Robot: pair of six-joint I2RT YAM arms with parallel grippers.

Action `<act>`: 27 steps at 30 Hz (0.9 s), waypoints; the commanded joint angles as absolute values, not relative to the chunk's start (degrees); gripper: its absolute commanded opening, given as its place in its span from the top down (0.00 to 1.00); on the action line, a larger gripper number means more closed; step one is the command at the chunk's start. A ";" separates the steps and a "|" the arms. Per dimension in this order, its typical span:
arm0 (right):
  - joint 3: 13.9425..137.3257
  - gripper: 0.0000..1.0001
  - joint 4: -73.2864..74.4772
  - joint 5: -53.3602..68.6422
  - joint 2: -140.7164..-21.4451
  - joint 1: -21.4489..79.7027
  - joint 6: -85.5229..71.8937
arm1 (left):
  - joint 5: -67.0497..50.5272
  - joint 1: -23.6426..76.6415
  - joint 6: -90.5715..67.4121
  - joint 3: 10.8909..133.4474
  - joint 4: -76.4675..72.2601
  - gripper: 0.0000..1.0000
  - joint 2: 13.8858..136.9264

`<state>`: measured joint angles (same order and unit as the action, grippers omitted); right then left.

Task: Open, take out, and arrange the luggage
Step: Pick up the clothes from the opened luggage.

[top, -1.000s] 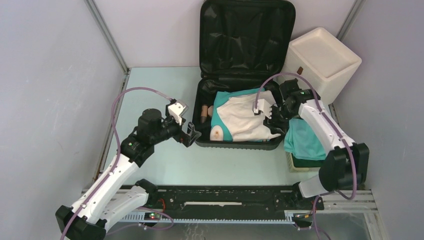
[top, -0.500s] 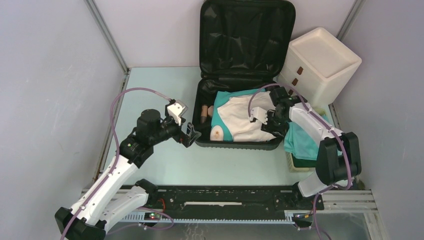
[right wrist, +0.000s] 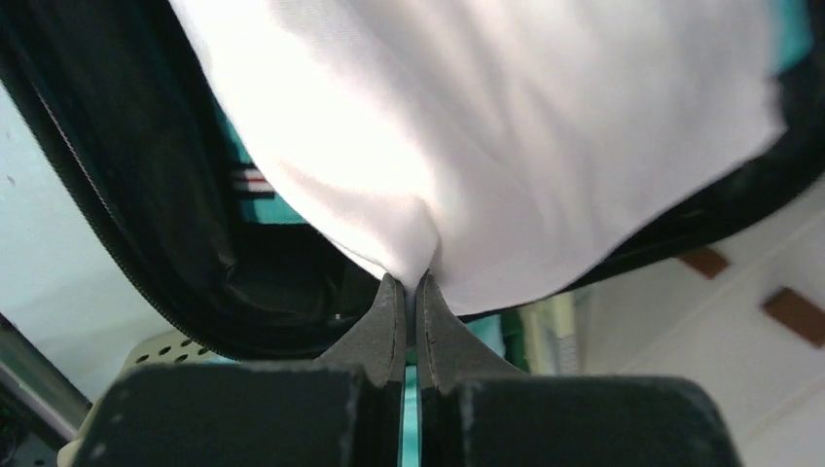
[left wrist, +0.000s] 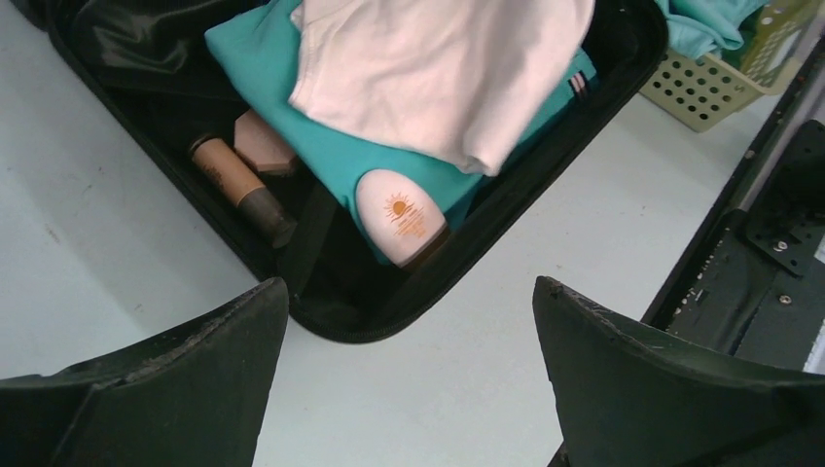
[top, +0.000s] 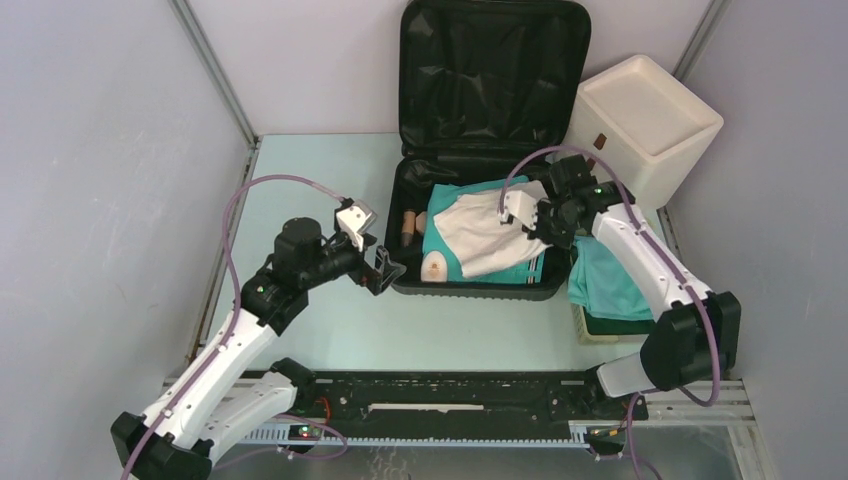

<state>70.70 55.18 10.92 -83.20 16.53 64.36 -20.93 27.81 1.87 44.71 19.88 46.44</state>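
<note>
One pale green worktop (top: pixel 320 170), walled at the back and both sides. On it, toward the back and centre, the luggage (top: pixel 495 70): black, open, lid upright against the rear wall, lined base flat on the worktop. Just to its right, a white box (top: pixel 645 115) with a brown pull on its front. Nearer than that, a pale yellow basket (top: pixel 600 328) with teal cloth (top: pixel 605 280) heaped in it. Inside the luggage base, a white garment (top: pixel 480 230) over a folded teal garment (top: pixel 437 225). Right jaws closed tight, pinching the white garment at its right edge, fabric drawn into a peak at the pinch. Left jaws spread wide, gripping nothing, above bare worktop just beside the near left corner of the luggage. In the left part of the base, beside the teal garment, a brown bottle (top: pixel 407 225). At that garment's near edge, a pale oval tube (left wrist: pixel 401 216) with an orange sun mark.
</note>
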 commanded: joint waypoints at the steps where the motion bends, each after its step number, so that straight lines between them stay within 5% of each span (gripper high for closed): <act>1: 77.66 1.00 57.24 17.77 -80.94 15.12 61.77 | -27.14 27.58 1.20 41.89 14.68 0.00 46.42; 8: 81.95 1.00 57.74 22.83 -83.75 13.45 57.64 | -30.48 30.07 0.35 39.39 8.00 0.00 45.35; 15: 88.05 1.00 59.47 30.61 -87.03 10.58 52.41 | -18.89 46.18 14.74 37.34 -5.54 0.00 47.12; 27: 84.21 1.00 57.93 39.07 -86.02 8.22 50.19 | -12.51 52.92 26.47 52.21 -19.27 0.00 79.38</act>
<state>84.97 58.87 34.46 -87.33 8.91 52.05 -13.47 52.18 22.15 46.04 -11.97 74.54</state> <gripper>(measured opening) 0.017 0.996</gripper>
